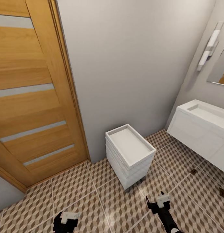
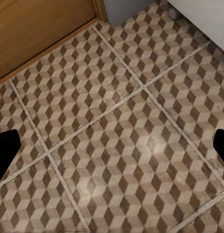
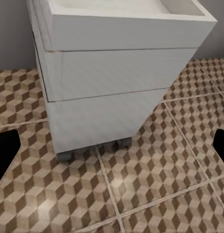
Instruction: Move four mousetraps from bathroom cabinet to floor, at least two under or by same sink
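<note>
Peeking under the sink, two dim mousetraps; both arms' fingers spread, empty.

No lettering, label, brand mark, number or sign can be read anywhere in these pictures. The orange-brown wooden door with pale horizontal strips, the plain grey wall, the small white drawer unit and the white wall-hung vanity all carry bare surfaces, and the cube-patterned floor tiles bear only their printed pattern.
</note>
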`<state>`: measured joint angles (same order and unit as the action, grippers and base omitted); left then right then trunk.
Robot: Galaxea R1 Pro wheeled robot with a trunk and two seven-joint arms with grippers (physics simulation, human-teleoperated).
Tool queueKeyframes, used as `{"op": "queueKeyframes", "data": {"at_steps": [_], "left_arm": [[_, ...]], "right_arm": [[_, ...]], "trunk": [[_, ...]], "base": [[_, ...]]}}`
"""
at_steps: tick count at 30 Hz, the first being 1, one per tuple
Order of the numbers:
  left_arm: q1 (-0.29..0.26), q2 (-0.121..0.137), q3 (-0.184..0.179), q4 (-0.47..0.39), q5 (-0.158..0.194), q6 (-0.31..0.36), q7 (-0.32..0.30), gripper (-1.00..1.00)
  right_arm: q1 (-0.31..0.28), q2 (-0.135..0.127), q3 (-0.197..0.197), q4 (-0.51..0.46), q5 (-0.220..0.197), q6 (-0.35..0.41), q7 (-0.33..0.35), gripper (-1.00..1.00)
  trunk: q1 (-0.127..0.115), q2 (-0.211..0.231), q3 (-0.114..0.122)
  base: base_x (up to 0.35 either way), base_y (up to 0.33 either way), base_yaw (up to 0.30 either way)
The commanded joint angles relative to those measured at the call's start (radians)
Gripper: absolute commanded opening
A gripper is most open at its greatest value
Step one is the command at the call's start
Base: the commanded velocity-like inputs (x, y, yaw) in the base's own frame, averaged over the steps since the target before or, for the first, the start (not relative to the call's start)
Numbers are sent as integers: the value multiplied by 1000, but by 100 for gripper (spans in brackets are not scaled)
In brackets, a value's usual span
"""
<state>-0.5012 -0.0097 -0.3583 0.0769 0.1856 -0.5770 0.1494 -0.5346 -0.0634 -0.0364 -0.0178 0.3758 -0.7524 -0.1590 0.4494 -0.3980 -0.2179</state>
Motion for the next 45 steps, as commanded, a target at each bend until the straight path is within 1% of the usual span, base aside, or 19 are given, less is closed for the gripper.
{"op": "queueKeyframes", "data": {"at_steps": [1, 23, 32, 45], "left_arm": [[-2, -1, -8, 4, 6, -6, 2, 100], [-2, -1, -8, 4, 6, -5, 2, 100], [-2, -1, -8, 4, 6, 16, 1, 100], [-2, -1, -8, 4, 6, 20, 1, 100]], "right_arm": [[-1, 0, -4, 1, 11, -2, -7, 100], [-1, 1, -4, 1, 11, -2, -7, 100], [-1, 2, -4, 1, 11, -1, -7, 100], [-1, 2, -4, 1, 11, -1, -7, 100]], "trunk": [[1, -2, -2], [1, -2, -2], [1, -2, -2], [1, -2, -2]], "base": [[0, 0, 255], [0, 0, 255], [0, 0, 255], [0, 0, 255]]}}
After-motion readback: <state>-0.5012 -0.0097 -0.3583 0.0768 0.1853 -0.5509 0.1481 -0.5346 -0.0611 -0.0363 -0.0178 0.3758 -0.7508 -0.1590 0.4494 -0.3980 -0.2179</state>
